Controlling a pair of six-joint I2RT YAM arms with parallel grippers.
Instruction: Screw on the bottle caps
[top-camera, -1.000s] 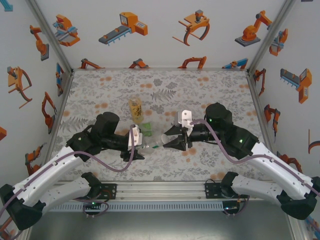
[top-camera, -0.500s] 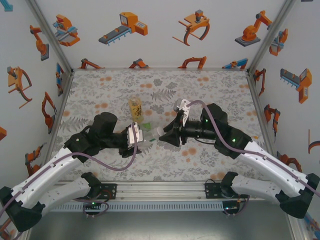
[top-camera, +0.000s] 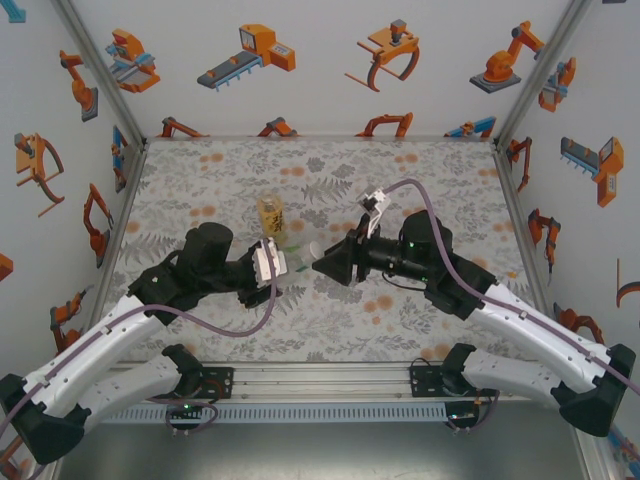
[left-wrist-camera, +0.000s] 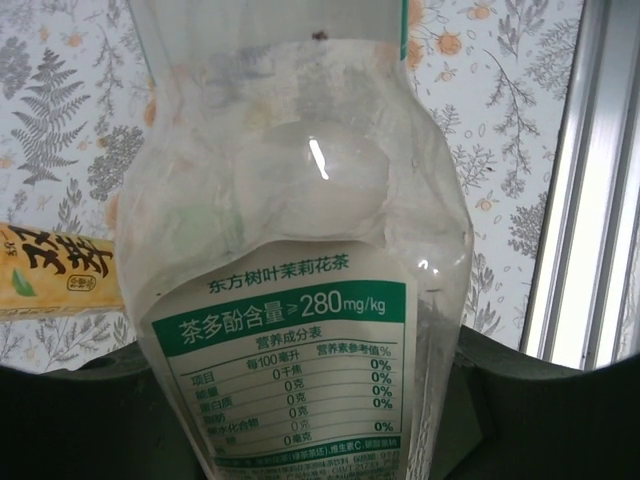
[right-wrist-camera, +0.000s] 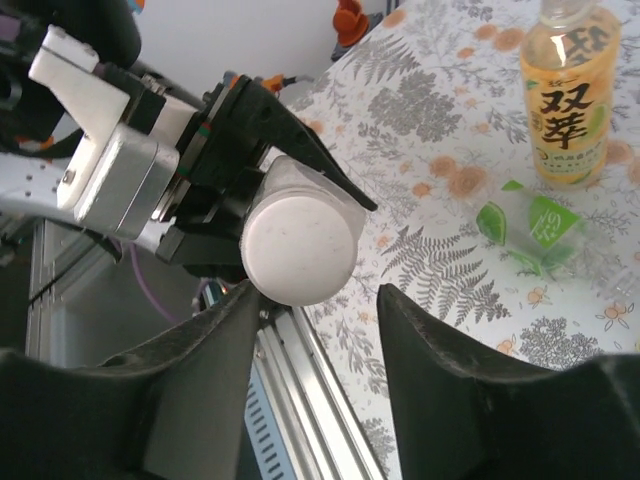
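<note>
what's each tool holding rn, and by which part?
Left tool grips the slim bottle around its labelled body. Right tool is open, fingers either side of the white cap on that bottle, holding nothing.

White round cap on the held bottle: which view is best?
Right wrist: the white round plastic cap faces the lens, large. Top external shows it as a tiny pale spot; left wrist shows the clear plastic bottle, cap unclear.

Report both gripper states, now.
Left gripper: shut on the green-label bottle.
Right gripper: open, facing that bottle's white cap.
</note>
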